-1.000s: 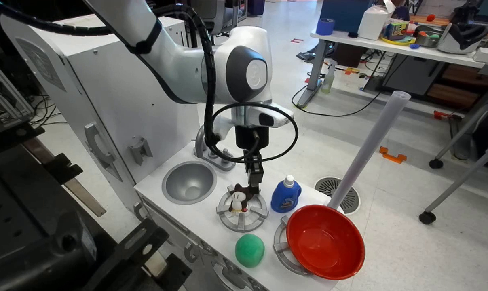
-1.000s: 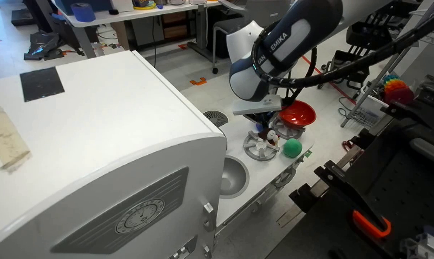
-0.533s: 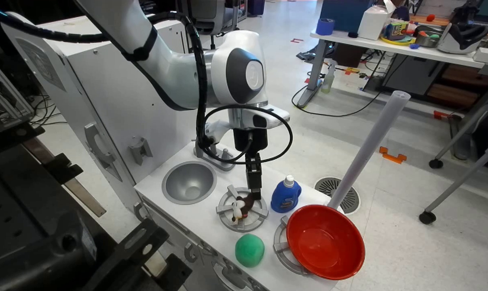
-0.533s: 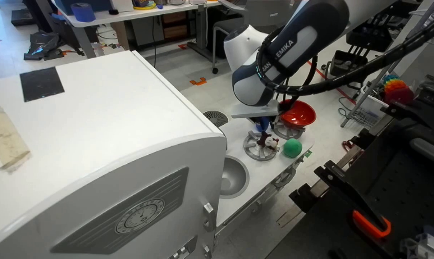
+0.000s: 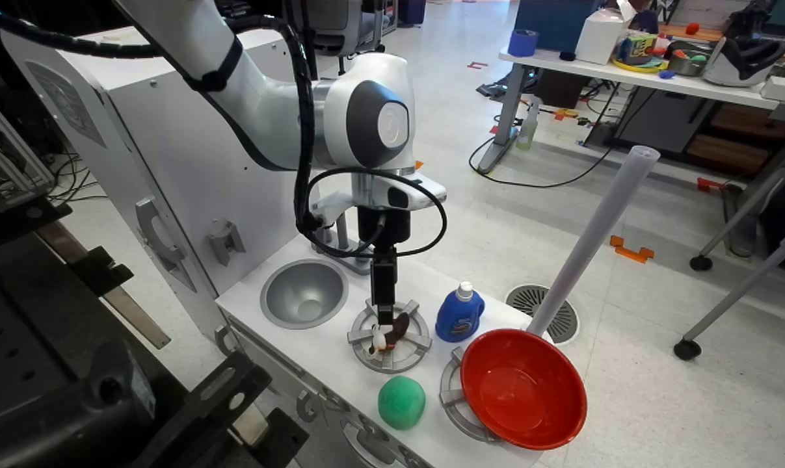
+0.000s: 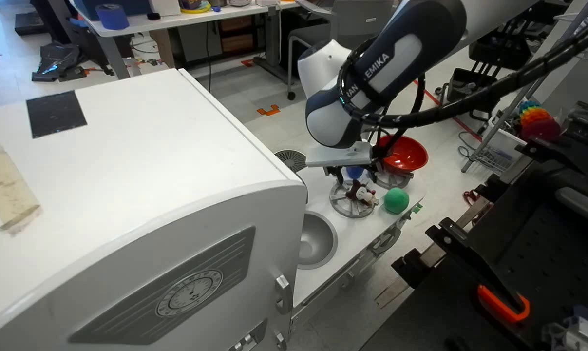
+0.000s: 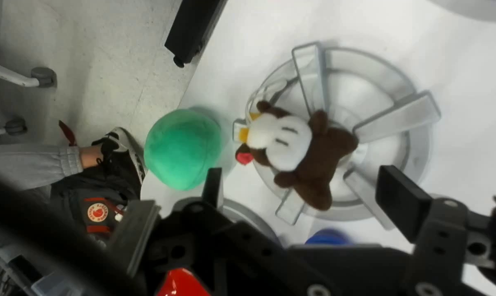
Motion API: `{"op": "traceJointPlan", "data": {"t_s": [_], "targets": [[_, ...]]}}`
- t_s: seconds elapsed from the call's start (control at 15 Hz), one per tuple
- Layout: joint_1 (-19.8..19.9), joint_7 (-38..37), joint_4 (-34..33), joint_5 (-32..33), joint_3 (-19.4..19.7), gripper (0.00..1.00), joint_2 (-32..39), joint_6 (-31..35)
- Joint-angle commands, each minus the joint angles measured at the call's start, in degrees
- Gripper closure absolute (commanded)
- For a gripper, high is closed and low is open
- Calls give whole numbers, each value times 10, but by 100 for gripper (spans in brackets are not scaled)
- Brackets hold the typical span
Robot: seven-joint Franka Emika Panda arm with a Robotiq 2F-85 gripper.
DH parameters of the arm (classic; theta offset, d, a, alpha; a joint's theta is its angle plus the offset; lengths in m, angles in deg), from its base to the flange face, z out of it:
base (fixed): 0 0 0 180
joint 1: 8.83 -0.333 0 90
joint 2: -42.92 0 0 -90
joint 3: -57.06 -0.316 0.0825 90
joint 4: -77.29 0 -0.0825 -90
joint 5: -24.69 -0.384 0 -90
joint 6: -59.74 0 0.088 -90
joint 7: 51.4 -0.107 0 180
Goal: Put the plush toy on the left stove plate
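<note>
The plush toy (image 7: 319, 164), brown with a white face and a red bit, lies on the left stove plate (image 7: 397, 117), slumped across its spokes. Both exterior views show it there too: the toy (image 5: 397, 329) rests on the round grey grate (image 5: 420, 340). My gripper (image 7: 307, 193) is open, its two black fingers (image 7: 402, 201) spread wide with nothing gripped. In an exterior view the gripper (image 6: 356, 174) hovers above and behind the toy (image 6: 361, 193), apart from it. Part of the toy is covered by a finger in an exterior view.
A green ball (image 5: 402, 403) sits in front of the plate. The blue bottle (image 5: 458, 316) stands beside it, close behind the gripper. A red bowl (image 5: 522, 390) rests on another burner (image 5: 454, 398). The sink basin (image 5: 304, 292) and faucet lie on the opposite side.
The gripper went from shut on the toy to open and let it go. The toy sank down onto the plate. The arm shifted toward the sink.
</note>
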Motion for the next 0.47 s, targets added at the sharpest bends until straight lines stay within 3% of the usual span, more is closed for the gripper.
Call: {"op": "traceJointPlan", "data": {"t_s": [0.0,0.13,0.2,0.4], "targets": [[5,85,-37,-37,-42,0,0,-64],[15,125,-63,-71,-64,0,-3,-125],[0,81,-31,-44,-43,0,-2,-67],[3,105,-49,-59,-54,0,-8,-107]]}}
